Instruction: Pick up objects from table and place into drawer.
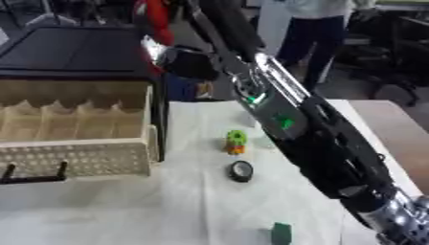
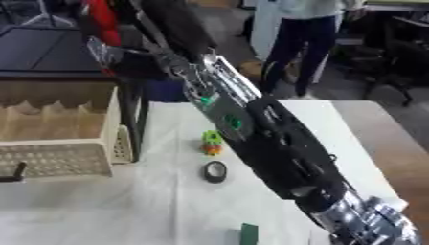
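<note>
Drawer [image 1: 80,158]: pulled open, compartments apparently bare. Beside it on the table [image 1: 193,210]: green-and-orange block [image 1: 236,142], black ring [image 1: 241,171] nearer the robot, dark green item [image 1: 281,233] nearest. Right arm [image 1: 310,139] stretches past the drawer's far corner; hand state cannot be told. Judged: nothing stowed, three remain.

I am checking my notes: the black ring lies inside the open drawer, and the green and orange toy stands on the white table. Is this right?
Not quite. The black ring lies on the white table, just nearer than the green and orange toy, not inside the open drawer. The left eye view shows it.
</note>
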`<state>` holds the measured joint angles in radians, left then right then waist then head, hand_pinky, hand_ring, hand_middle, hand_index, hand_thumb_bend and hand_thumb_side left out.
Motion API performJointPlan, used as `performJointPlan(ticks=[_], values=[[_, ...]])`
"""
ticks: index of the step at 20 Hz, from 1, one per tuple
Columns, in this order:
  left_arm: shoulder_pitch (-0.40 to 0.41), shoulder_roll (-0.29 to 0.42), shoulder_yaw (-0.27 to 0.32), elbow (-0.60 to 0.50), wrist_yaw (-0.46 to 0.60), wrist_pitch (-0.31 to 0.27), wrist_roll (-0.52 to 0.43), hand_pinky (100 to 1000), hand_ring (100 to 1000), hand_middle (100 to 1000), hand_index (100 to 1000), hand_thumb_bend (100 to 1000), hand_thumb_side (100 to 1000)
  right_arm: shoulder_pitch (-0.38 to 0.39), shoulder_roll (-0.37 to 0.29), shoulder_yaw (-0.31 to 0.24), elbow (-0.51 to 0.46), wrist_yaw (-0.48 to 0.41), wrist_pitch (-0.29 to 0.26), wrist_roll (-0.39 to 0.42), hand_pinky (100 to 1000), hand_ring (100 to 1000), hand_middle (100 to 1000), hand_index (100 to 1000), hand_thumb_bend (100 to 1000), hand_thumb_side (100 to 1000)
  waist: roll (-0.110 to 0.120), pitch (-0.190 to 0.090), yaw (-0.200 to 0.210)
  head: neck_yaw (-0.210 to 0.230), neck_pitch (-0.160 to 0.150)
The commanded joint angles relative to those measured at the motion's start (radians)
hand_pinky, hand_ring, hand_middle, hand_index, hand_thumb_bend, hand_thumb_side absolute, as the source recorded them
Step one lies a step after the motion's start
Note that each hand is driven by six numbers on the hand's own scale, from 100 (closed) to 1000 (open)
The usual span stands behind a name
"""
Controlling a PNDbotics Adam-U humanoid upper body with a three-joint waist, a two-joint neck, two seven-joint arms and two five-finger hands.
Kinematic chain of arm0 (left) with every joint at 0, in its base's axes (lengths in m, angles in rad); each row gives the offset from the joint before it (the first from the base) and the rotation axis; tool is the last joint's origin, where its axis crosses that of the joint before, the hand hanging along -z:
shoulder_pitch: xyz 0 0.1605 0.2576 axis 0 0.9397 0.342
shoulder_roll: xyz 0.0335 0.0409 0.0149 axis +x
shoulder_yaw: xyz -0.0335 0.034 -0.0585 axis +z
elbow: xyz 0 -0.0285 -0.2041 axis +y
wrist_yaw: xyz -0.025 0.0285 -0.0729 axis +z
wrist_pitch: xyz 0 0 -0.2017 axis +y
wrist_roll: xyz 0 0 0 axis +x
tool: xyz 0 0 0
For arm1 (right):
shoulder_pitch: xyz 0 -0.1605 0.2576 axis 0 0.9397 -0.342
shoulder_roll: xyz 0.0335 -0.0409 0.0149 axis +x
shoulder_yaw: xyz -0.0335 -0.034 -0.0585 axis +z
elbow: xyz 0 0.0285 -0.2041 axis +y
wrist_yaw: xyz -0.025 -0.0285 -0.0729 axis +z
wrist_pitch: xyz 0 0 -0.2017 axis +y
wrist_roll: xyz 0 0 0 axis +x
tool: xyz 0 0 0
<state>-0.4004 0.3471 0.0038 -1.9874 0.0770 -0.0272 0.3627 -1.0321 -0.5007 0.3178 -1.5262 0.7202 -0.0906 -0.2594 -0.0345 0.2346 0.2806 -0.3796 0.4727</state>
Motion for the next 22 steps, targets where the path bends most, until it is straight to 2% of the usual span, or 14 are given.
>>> performJointPlan(ticks=[1,12,22], values=[[-0.016,0.006,0.013,-0.013,0.007,-0.001,0.006,518,478,575,812,100,1000,-0.038,0.024,-0.024,0.038,0.027,0.004,-0.036,402,501,367,427,100,528,0.004,-0.021,0.009,-0.017,-0.015],[-0.033,-0.002,0.011,-0.013,0.018,-0.002,0.005,518,479,576,812,100,1000,-0.087,0.117,-0.044,0.165,0.080,0.004,-0.112,394,496,364,437,100,481,0.002,-0.013,0.051,-0.065,-0.016],[-0.044,-0.012,0.021,-0.013,0.032,0.002,0.036,520,485,580,812,100,1000,-0.083,0.156,-0.039,0.227,0.102,-0.006,-0.120,388,491,364,448,100,470,-0.006,-0.006,0.082,-0.094,-0.018]])
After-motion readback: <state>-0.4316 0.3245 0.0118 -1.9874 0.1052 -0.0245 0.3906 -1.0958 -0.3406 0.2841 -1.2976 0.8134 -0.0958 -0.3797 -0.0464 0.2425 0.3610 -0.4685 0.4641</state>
